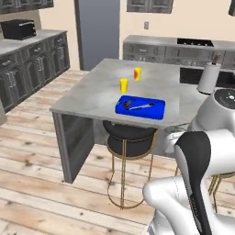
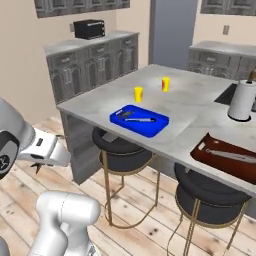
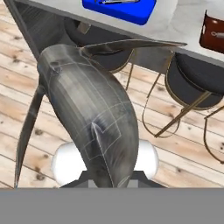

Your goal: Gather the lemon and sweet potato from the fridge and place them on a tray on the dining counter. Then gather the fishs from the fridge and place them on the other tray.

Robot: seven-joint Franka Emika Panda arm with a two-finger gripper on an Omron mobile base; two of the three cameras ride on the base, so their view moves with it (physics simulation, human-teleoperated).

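Fish (image 3: 92, 118) clenched in the fingers — hand aimed toward the dining counter (image 3: 183, 26).

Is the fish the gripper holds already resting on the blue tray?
No. The fish hangs in the gripper above the wooden floor, short of the blue tray on the dining counter.

1. Blue tray (image 1: 140, 107) on dining counter (image 1: 92, 94), centre frame, near the front edge; a knife (image 1: 141, 106) lies in it.
2. Two cups (image 1: 124, 85) behind the tray.
3. Stool (image 1: 127, 137) under the counter edge, below the tray.
4. Other tray (image 2: 227, 157) at right, right base view.
5. Paper roll (image 2: 241, 100) behind it.
6. Hand view: fish (image 3: 94, 118) in foreground, counter at top.
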